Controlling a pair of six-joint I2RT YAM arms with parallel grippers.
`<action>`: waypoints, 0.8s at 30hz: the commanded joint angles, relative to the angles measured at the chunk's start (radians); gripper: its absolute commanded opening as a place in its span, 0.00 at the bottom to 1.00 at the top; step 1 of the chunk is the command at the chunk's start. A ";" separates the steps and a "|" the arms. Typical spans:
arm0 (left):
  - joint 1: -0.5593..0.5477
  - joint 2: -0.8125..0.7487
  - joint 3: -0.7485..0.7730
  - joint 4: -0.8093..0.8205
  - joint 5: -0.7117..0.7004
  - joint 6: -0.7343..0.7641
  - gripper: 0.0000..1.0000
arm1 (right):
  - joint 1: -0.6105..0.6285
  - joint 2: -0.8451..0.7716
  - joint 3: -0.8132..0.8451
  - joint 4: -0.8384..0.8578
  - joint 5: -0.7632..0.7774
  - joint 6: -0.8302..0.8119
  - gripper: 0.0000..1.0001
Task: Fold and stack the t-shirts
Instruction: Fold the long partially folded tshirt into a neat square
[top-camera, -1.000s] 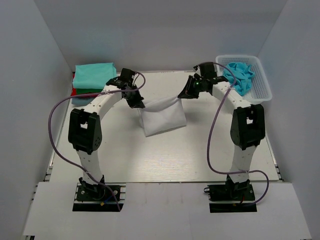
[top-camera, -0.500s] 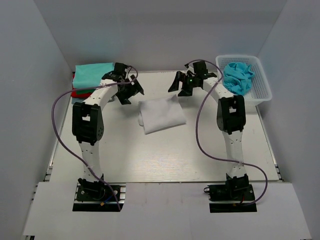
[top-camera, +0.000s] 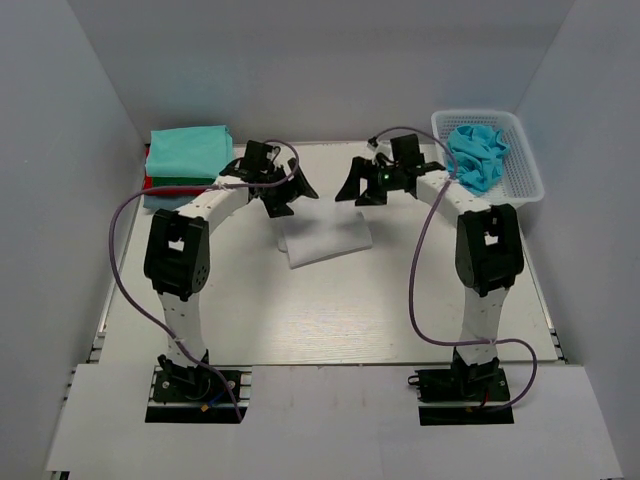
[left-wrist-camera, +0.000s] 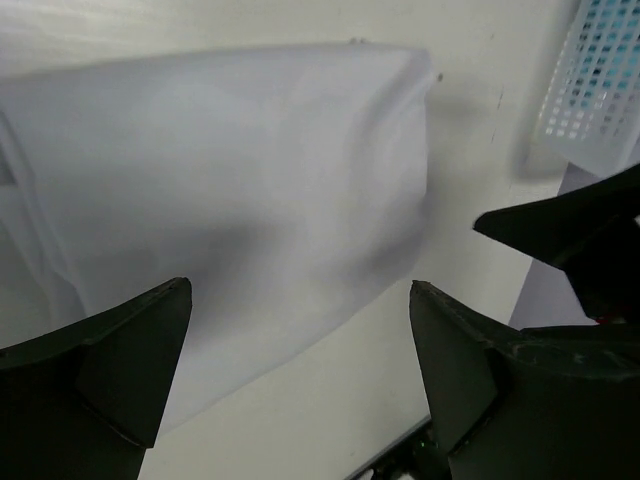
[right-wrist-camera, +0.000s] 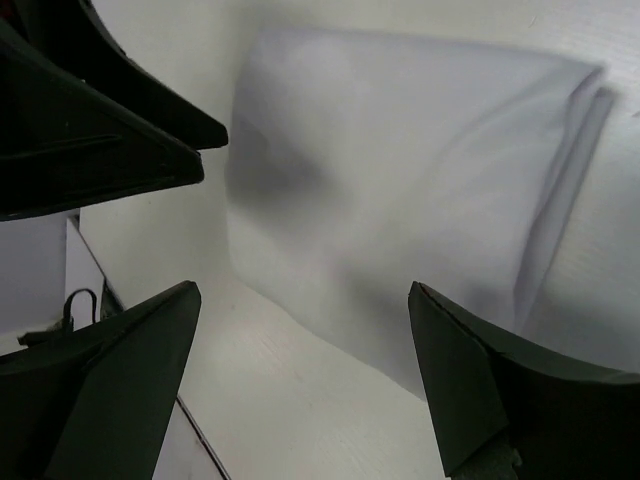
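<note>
— Grey walls close a pale wooden table on three sides, yes?
— Yes. At 10 o'clock on this table a folded teal t-shirt lies on top of a red t-shirt, and only an edge of the red one shows.
— And the arms?
— The left gripper is over the 11 o'clock corner of the white t-shirt, its jaws spread wide and holding nothing. The white t-shirt lies folded near the middle of the table, a little toward 12 o'clock. The right gripper is over the 1 o'clock corner, also wide apart and empty. I cannot tell if any fingertip touches the cloth.
— Does something block the view?
— From above, both grippers cover the far edge of the white t-shirt. At 2 o'clock stands a white lattice basket with a crumpled light blue t-shirt inside.
</note>
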 joint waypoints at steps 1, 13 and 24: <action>-0.022 -0.007 -0.093 0.134 0.098 -0.081 1.00 | 0.047 0.012 -0.136 0.133 -0.095 0.003 0.90; -0.023 -0.118 -0.378 0.030 -0.093 -0.057 1.00 | 0.115 -0.038 -0.645 0.304 -0.015 0.101 0.90; -0.041 -0.332 -0.336 0.031 -0.208 0.103 1.00 | 0.158 -0.361 -0.537 0.125 0.080 0.063 0.90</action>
